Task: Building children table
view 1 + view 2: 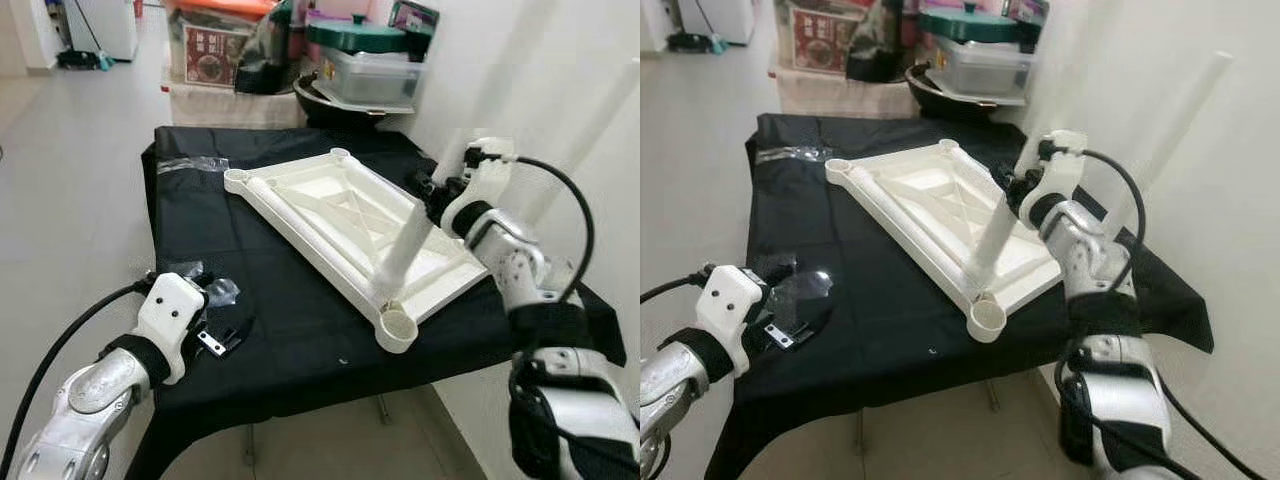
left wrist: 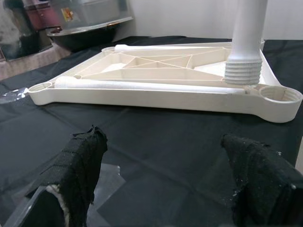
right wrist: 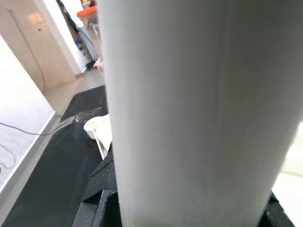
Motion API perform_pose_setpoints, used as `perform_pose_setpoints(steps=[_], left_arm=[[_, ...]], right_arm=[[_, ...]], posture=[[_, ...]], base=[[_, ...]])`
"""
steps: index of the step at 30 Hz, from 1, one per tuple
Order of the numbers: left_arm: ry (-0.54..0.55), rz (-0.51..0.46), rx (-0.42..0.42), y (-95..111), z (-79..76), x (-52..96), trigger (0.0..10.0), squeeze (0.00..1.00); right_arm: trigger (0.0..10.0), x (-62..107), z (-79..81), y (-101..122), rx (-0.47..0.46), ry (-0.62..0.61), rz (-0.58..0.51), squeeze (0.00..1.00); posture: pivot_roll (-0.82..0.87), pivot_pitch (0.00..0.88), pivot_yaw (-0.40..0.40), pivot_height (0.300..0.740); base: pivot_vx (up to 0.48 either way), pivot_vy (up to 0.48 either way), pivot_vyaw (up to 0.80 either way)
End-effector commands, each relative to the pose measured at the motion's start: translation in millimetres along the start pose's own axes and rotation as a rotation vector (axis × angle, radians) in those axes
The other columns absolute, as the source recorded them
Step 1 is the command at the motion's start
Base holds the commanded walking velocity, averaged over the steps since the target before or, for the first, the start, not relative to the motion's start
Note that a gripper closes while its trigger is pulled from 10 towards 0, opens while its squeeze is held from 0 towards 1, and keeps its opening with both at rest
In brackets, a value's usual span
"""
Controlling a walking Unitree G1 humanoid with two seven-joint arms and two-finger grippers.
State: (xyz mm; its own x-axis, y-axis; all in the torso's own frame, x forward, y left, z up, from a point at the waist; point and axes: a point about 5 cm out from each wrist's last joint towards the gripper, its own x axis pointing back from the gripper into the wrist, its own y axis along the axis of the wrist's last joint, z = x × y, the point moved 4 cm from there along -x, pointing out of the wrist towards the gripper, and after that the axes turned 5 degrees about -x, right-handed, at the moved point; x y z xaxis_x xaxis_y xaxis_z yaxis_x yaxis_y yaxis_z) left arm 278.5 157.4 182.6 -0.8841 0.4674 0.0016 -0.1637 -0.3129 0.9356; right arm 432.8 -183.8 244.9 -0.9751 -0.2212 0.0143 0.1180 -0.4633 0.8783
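Note:
A white plastic table top (image 1: 340, 215) lies upside down on a table draped in black cloth (image 1: 200, 220). My right gripper (image 1: 440, 195) is shut on a white table leg (image 1: 405, 250), holding it tilted. The leg's threaded lower end (image 2: 241, 71) sits on the table top just behind the near corner socket (image 1: 398, 325), not in it. A second white leg (image 2: 142, 85) lies flat along the top's left edge. My left gripper (image 2: 165, 175) is open and low over the cloth at the near left, with nothing between its fingers (image 2: 80, 165).
Clear plastic wrapping (image 1: 215, 295) lies by my left gripper. Boxes and a dark bowl (image 1: 370, 75) are stacked behind the table. A white wall stands close on the right, with another white pole (image 1: 1170, 140) leaning against it. Open floor lies to the left.

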Motion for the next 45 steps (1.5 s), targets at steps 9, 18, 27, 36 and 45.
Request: perform_pose_setpoints(steps=[9,18,27,36,45], left_arm=[[-0.03,0.019,0.015,-5,-6.3,5.6,10.0,0.0],[-0.047,0.014,0.026,-5,-11.4,2.9,10.0,0.0],[-0.057,0.015,0.028,-6,-12.5,3.0,10.0,0.0],[-0.056,0.019,0.03,-7,-13.2,3.5,10.0,0.0],[-0.054,0.02,0.026,-9,-12.8,2.0,10.0,0.0]], right_arm=[[0.0,-5.3,-0.5,-2,-0.052,-0.013,0.014,0.0],[0.0,-4.4,-8.5,-3,-0.078,-0.063,0.047,0.0],[0.0,-3.0,-21.4,2,-0.048,-0.124,0.033,0.0],[0.0,9.2,-40.4,52,0.149,-0.182,-0.121,0.0],[0.0,9.4,-28.7,38,0.447,-0.121,-0.133,0.0]], posture=[[0.16,0.0,-0.178,0.74],[0.16,0.0,-0.175,0.74],[0.15,0.0,-0.17,0.74],[0.15,0.0,-0.17,0.74],[0.15,0.0,-0.168,0.74]], base=[[0.0,0.0,0.0],[0.0,0.0,0.0],[0.0,0.0,0.0],[0.0,0.0,0.0],[0.0,0.0,0.0]])
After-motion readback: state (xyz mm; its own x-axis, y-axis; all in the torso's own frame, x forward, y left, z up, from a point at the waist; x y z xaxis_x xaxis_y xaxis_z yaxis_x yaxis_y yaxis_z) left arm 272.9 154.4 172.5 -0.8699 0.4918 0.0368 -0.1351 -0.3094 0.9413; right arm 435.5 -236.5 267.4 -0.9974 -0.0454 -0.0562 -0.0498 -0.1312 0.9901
